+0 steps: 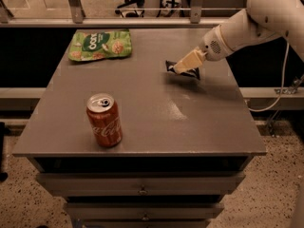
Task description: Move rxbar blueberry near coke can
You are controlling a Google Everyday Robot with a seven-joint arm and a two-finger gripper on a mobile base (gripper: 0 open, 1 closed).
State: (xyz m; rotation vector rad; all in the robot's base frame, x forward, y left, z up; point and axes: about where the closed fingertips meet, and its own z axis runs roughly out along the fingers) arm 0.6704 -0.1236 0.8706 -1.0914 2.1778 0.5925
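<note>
Where the white arm comes in from the upper right, item one: gripper, a pale two-finger pincer angled down and to the left over the right rear part of the table, nipped onto the rxbar blueberry.

Item two: rxbar blueberry, a small flat dark wrapper held near its middle between the fingers, with an end sticking out on each side. A shadow lies just under it. Whether its lower edge touches the top cannot be told.

Item three: coke can, red with white script, upright near the front left of the top, silver lid and tab showing. It stands well apart from the bar.

Item four: green chip bag, lying flat at the rear left corner.

Item five: table, with a grey top and drawers below the front edge.

Item six: pale cable, hanging beside the right edge.
</note>
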